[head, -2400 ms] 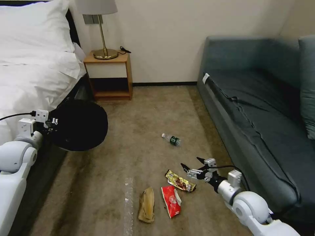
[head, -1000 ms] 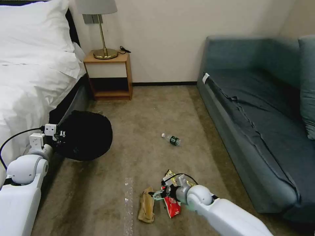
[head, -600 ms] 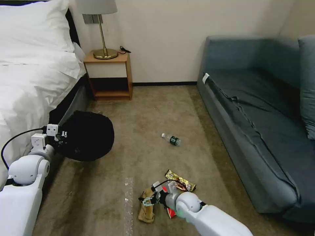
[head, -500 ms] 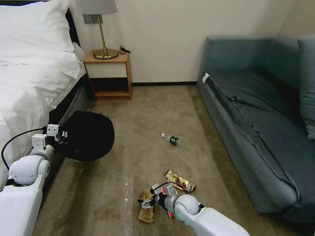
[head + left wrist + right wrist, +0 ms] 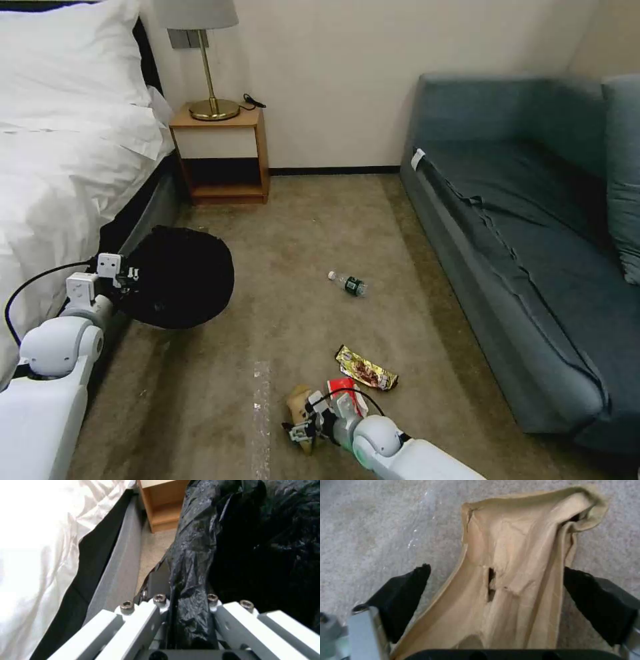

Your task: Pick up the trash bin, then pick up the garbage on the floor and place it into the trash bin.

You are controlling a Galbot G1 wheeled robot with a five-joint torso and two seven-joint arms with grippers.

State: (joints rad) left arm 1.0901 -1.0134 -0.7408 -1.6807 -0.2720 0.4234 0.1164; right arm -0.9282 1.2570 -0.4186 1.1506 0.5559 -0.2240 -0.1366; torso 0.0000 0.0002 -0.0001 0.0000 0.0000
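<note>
Right pincer (image 5: 493,605) straddled the paper bag (image 5: 520,567), pads spread; left pincer (image 5: 186,602) pinched the bin (image 5: 180,277) at ten o'clock. All litter remained unbinned.

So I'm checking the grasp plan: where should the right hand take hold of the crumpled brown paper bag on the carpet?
Grip the brown paper bag across its narrow middle, coming from above. It lies flat and long on the carpet, and the right hand already straddles it, open, one finger on each long side.
</note>
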